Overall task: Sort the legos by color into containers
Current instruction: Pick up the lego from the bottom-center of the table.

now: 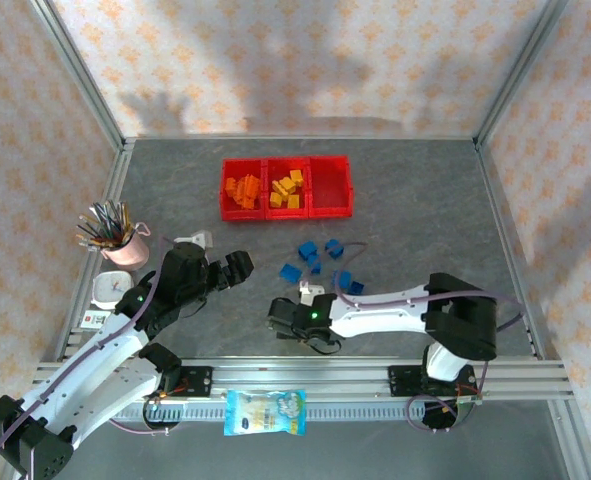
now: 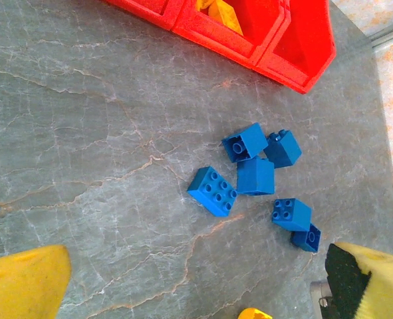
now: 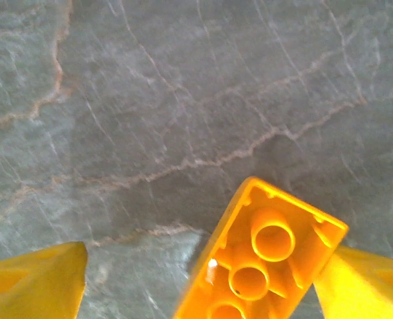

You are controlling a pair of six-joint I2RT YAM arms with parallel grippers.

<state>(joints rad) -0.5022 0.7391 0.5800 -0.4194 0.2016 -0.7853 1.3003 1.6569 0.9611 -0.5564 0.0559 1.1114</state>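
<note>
While the right gripper [image 3: 203,260] gapes, a yellow-orange lego [image 3: 270,247] leans against one finger [image 3: 366,282], hollow underside tubes showing.

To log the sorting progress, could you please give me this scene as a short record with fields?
containers: three joined red bins, far side of the table
left compartment: orange legos
middle compartment: yellow legos
right compartment: empty
unsorted: six blue legos, loose on the table in front of the bins
left gripper: open, empty, beside the blue legos
right gripper: open; yellow-orange lego, underside showing, rests against one finger, with a gap to the other
</note>
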